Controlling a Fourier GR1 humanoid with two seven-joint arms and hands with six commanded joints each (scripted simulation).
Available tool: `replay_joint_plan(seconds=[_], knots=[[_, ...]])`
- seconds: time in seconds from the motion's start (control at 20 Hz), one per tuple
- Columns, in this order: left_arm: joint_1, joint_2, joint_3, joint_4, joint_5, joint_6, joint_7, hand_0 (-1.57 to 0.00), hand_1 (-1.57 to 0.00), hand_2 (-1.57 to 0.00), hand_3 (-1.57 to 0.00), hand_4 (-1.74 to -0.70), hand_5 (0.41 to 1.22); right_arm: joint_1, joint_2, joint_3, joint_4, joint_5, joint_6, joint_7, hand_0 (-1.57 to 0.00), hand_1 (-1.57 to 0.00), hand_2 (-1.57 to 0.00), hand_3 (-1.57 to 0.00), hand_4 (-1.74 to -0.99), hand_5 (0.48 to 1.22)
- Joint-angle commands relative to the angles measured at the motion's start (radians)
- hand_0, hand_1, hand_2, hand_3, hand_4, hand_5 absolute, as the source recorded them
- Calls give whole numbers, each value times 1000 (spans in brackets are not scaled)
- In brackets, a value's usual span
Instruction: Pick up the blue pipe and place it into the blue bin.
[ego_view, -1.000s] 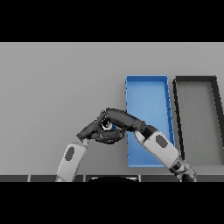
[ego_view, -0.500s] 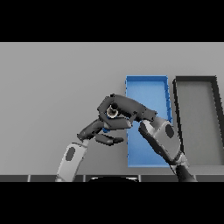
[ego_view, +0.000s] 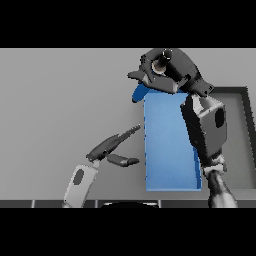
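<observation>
We see the right hand (ego_view: 167, 70) near the top centre of the frame, raised high toward the viewer, its fingers curled round the blue pipe (ego_view: 140, 92). Only a blue end of the pipe pokes out below and left of the hand, so we judge the pick-up done. The hand hangs over the far upper-left corner of the blue bin (ego_view: 170, 145), which lies in the right-centre of the frame on the grey worktop (ego_view: 60, 100). The pipe is well clear of the bin floor and not yet released; what remains, as we read it, is bringing it down inside the walls and letting go. The left hand (ego_view: 114, 148), lower centre-left, lies idle with straight, spread fingers. A dark bin (ego_view: 246, 100) edges the right side.
</observation>
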Motion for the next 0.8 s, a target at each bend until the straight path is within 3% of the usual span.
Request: replay_joint_plan(seconds=[0.0,0.2,0.45,0.6,0.75], knots=[[-3,-3,0,-6,3,1,0,0,0,0,0,-890,415,10,-14,-24,20,15,6,-4,-1571,-1571,-1571,-1571,-1741,1221],[-10,7,4,-4,-12,12,-12,1,1,1,1,-874,413,76,-66,-110,99,82,64,-4,-1571,-1571,-1571,-1571,-1741,1221],[-8,-4,-13,3,-23,14,-13,1,1,1,1,-866,420,266,-49,-158,54,135,76,31,-1571,-1571,-1571,-1571,-1741,1221],[22,-8,-22,-14,-22,18,-16,1,1,1,1,-877,422,401,-67,-123,20,151,54,30,-1571,-1571,-1571,-1571,-1741,1221],[35,2,-14,-32,-6,9,-13,1,1,1,1,-880,427,522,-114,-56,-7,126,-31,31,-1571,-1571,-1571,-1571,-1741,1221]])
